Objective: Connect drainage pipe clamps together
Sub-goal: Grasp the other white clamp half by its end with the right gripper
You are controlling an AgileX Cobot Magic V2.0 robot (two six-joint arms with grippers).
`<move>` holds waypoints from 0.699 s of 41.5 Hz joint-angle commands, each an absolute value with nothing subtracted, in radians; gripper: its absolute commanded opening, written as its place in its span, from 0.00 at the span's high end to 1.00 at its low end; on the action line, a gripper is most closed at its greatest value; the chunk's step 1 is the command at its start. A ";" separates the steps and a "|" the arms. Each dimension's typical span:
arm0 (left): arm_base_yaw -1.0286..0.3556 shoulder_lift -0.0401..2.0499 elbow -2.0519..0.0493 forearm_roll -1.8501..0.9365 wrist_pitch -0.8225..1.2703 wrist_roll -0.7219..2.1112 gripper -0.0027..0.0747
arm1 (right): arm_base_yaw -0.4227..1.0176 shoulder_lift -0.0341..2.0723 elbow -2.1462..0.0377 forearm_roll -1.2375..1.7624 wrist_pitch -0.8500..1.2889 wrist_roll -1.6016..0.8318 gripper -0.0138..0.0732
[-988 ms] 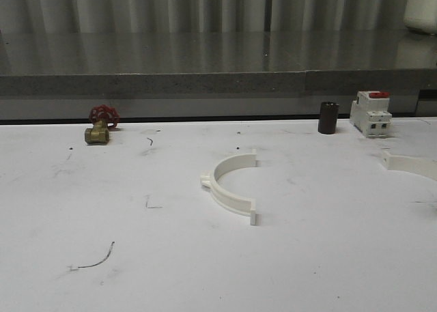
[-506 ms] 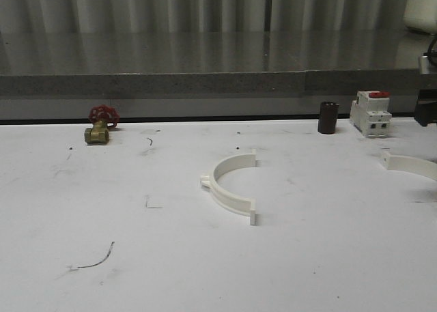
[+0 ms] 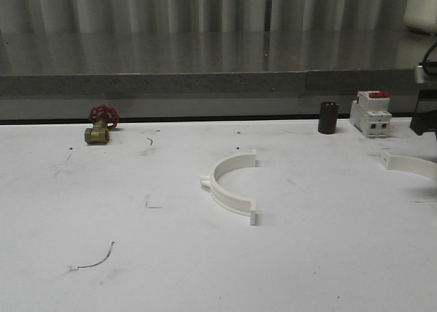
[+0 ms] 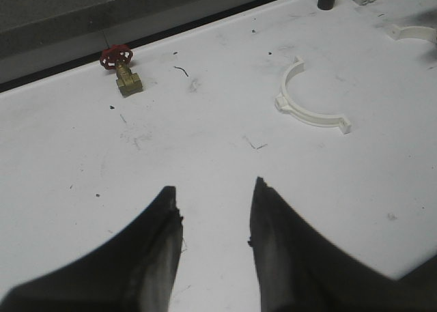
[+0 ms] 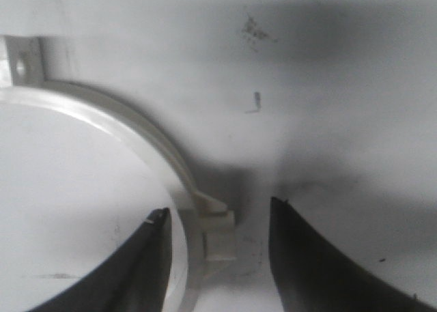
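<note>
Since a second ago my right arm has come in at the right edge of the front view, above the second clamp half [image 3: 411, 164]; nothing on the table has shifted.

Right gripper [image 5: 218, 237]: jaws apart, nothing held. They straddle that half's band and its small outer lug; one finger [image 5: 147, 257] sits inside the arc, the other outside. The holed end tab shows at the frame corner.

Left gripper [image 4: 213, 209]: released, empty, hovering well back from the first clamp half [image 3: 231, 186], which lies flat mid-table, open side facing right.

Step in hand, as I judge it: grasp the right-hand half. To do it well, descend straight, keep the band centred between the fingers, close beside the lug so it cannot pivot, and keep the end tabs free for mating.

Writing: none legible. Breaker [image 3: 371, 112] markings are too small to read.
</note>
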State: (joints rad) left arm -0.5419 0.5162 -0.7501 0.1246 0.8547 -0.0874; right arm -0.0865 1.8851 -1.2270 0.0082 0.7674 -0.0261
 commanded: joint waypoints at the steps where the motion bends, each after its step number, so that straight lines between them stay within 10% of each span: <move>1: -0.541 0.522 -0.775 0.123 0.789 -0.090 0.66 | -0.091 1.837 -1.254 0.007 0.762 -0.040 0.46; 29: -0.541 0.522 -0.775 0.123 0.789 -0.090 0.66 | -0.086 1.853 -1.254 0.007 0.793 -0.040 0.62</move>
State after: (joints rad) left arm -0.5419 0.5162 -0.7501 0.1246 0.8547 -0.0874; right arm -0.0865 1.8969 -1.2270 0.0082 0.8010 -0.0281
